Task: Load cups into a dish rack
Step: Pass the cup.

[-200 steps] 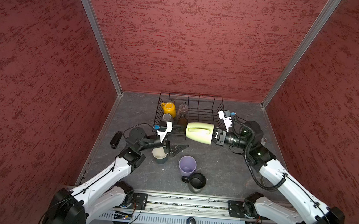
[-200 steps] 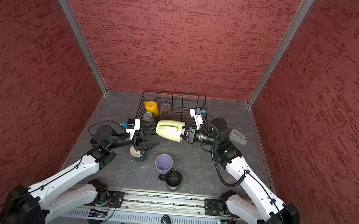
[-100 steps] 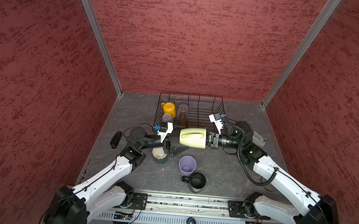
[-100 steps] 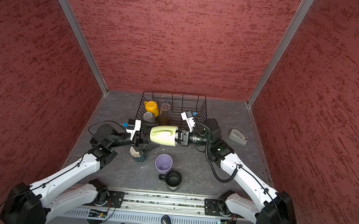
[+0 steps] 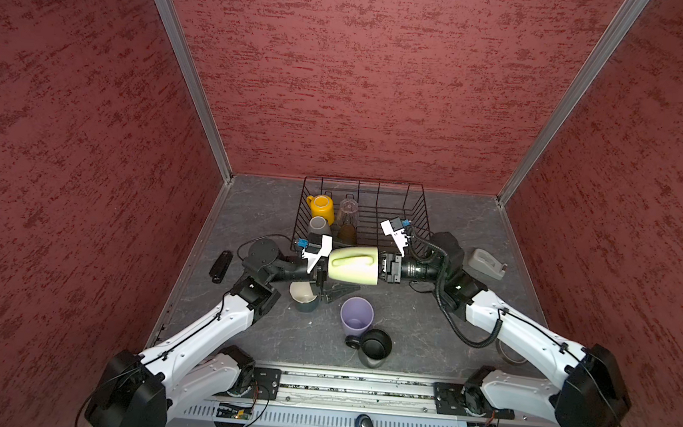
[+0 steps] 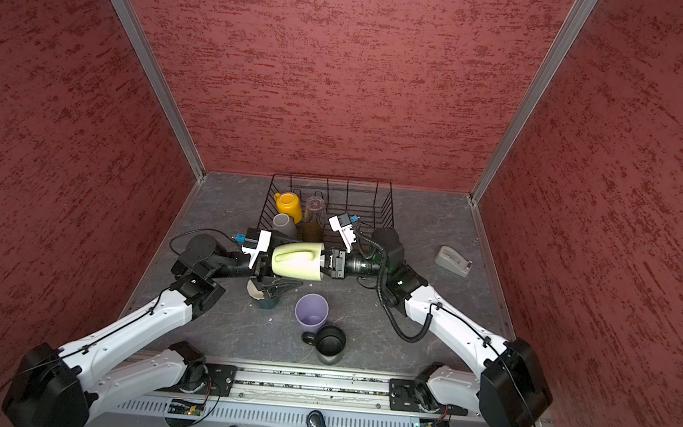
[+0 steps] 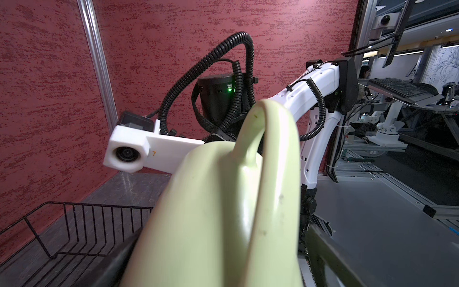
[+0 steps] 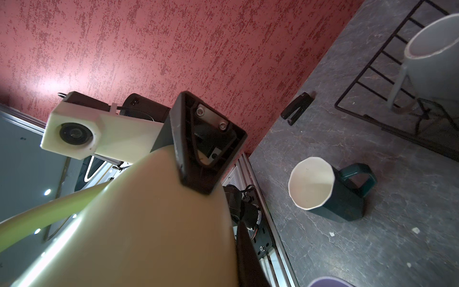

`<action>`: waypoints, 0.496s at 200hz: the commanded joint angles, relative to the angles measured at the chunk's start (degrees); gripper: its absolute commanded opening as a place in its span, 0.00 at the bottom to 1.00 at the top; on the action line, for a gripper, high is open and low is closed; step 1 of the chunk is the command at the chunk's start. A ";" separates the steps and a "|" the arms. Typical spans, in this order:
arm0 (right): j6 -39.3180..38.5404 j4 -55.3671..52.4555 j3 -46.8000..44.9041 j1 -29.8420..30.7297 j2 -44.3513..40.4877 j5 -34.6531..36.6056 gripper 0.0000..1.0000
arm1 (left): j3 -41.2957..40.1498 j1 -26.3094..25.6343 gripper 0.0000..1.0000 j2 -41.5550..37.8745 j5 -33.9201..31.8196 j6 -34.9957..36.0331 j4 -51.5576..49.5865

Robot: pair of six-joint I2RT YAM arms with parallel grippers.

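Note:
A pale green mug (image 5: 352,264) hangs on its side above the table, handle up, in front of the dish rack (image 5: 415,212). My right gripper (image 5: 382,265) is shut on its rim end. My left gripper (image 5: 323,269) is open, one finger (image 7: 330,256) on each side of the mug's base end. In the rack are a yellow mug (image 5: 321,206), a grey mug (image 5: 319,224), a clear glass (image 5: 348,206) and an amber glass (image 5: 346,233). A teal mug (image 5: 304,297), a lilac tumbler (image 5: 356,316) and a black mug (image 5: 375,346) stand on the table.
A grey tape dispenser (image 5: 486,264) lies to the right of the rack, behind my right arm. A small black object (image 5: 220,265) lies by the left wall. The teal mug stands directly under my left gripper.
My right arm has carried the pale green mug leftward until its base end sits between my left gripper's fingers. The left arm has barely moved.

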 commanded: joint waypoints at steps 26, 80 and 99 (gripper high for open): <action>3.89 10.76 -0.10 1.05 0.72 -1.24 0.00 | 1.31 -0.43 0.94 -0.07 2.81 -0.41 0.71; 4.86 12.20 -0.07 1.15 1.53 -1.15 0.00 | 1.81 -0.52 0.86 -0.28 2.99 0.09 -0.14; 5.31 12.87 -0.34 1.15 1.79 -1.15 0.00 | 2.92 -0.60 0.79 -0.32 2.26 0.51 -3.11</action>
